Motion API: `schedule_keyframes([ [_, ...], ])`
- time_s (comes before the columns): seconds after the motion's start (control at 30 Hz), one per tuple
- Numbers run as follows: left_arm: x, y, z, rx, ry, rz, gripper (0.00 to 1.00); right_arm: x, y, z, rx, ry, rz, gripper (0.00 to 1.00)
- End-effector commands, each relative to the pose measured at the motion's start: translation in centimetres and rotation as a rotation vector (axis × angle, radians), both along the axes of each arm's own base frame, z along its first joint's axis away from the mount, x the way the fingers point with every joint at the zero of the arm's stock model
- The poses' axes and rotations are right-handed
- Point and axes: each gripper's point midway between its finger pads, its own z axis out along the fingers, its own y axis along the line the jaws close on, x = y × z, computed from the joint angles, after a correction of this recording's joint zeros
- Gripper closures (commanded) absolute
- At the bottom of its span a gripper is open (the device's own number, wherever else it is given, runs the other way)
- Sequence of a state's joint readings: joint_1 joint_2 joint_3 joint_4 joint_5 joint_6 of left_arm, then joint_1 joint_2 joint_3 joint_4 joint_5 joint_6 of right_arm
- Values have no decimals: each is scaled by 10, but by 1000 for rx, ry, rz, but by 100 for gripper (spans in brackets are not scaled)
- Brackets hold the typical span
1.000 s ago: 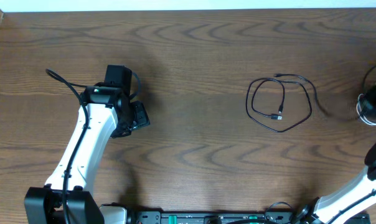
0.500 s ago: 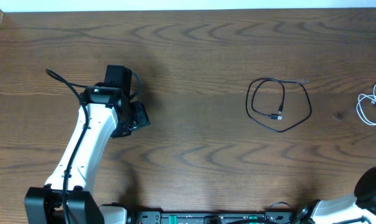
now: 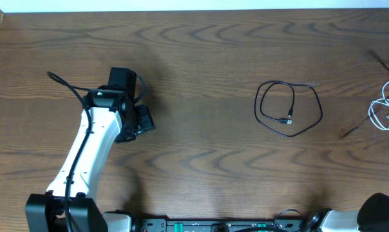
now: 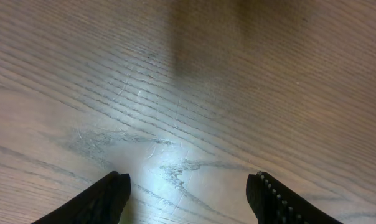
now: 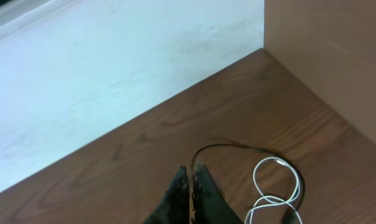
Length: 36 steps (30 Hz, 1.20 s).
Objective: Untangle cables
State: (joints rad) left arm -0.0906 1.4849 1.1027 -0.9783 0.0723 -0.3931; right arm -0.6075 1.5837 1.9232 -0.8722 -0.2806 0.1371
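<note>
**Cables sit on the right arm's side, far from the left**

Cables in plain sight number at least two. A black cable loop [image 3: 289, 109] lies flat and roughly round with its plug end turned inward; a white cable [image 5: 275, 185] is coiled in small loops further out. Both lie well off to the right of the left gripper [image 4: 188, 183], which hangs over bare table [image 4: 188, 74] with fingers spread and nothing between them. The right gripper [image 5: 190, 171] is the nearer one, raised and pointing toward the table's far right corner with its fingers pressed together. From its tips the white cable lies ahead, below and to the right; a thin black cord [image 5: 238, 149] arches over that coil, starting just beside the fingertips. Whether the cord's end is pinched between the tips or only passes behind them, I cannot tell from this angle. The white coil's long axis runs roughly toward the gripper, so a reach for it would likely go forward, down and slightly right; it falls to the right arm.
</note>
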Motion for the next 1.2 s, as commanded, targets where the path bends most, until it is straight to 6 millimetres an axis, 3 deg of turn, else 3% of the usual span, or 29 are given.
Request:
schedule_keyframes([
  [0.0, -3, 2, -4, 6, 18, 12, 35, -2, 3, 6, -55, 4, 35, 99],
  [0.27, -3, 2, -4, 6, 18, 12, 35, -12, -16, -8, -85, 84, -66, 99],
  [0.33, -3, 2, -4, 6, 18, 12, 35, -14, -14, -16, -61, 113, -65, 95],
  [0.43, -3, 2, -4, 6, 18, 12, 35, -25, -5, -42, 6, 213, -53, 74],
  [0.6, -3, 2, -4, 6, 18, 12, 35, -59, 19, -90, 155, 442, -37, 63],
  [0.93, -3, 2, -4, 6, 18, 12, 35, -110, 58, -151, 383, 756, -32, 53],
  [1.17, -3, 2, -4, 6, 18, 11, 35, -121, 76, -195, 532, 812, -77, 51],
])
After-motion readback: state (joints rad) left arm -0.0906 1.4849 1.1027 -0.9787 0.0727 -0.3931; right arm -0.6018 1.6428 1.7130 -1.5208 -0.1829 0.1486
